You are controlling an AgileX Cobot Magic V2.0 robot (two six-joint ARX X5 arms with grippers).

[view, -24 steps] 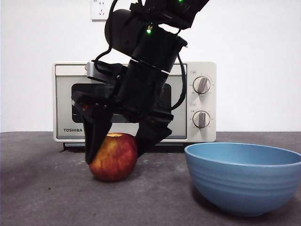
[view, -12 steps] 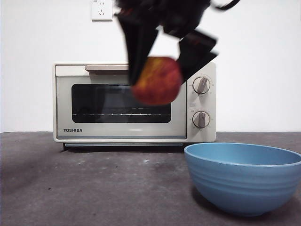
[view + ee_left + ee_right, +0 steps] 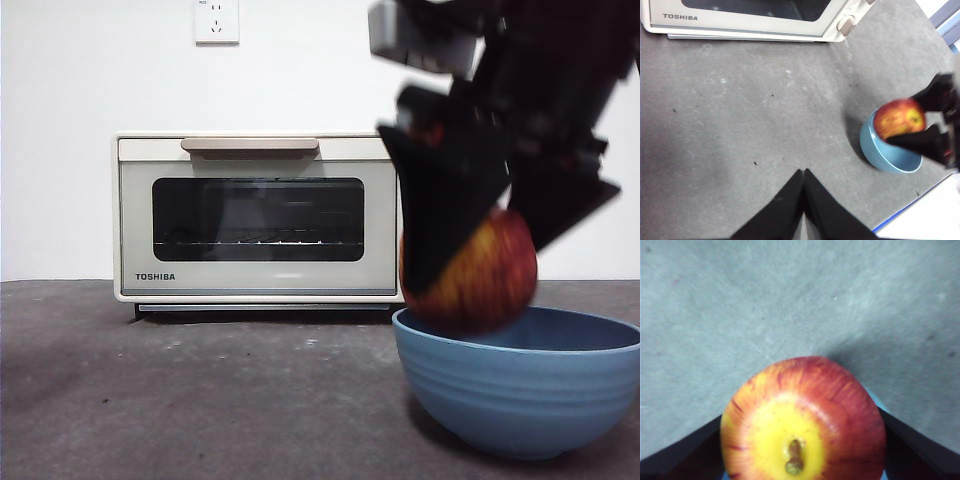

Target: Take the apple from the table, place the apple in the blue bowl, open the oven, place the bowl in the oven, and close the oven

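Apple (image 3: 480, 275), red with yellow streaks and a yellow crown around a short brown stem, sits clamped between the two black jaws of the right gripper (image 3: 478, 235), which comes down from above. It hangs over the near-left part of the blue bowl (image 3: 520, 385), its underside about level with the bowl's rim; whether it touches the rim is hard to tell through the motion blur. Behind and left of the bowl stands the oven (image 3: 260, 215), door shut. The bowl rests on the table (image 3: 200, 400). Away from the bowl, the left gripper (image 3: 803, 176) waits with its jaws pressed together.
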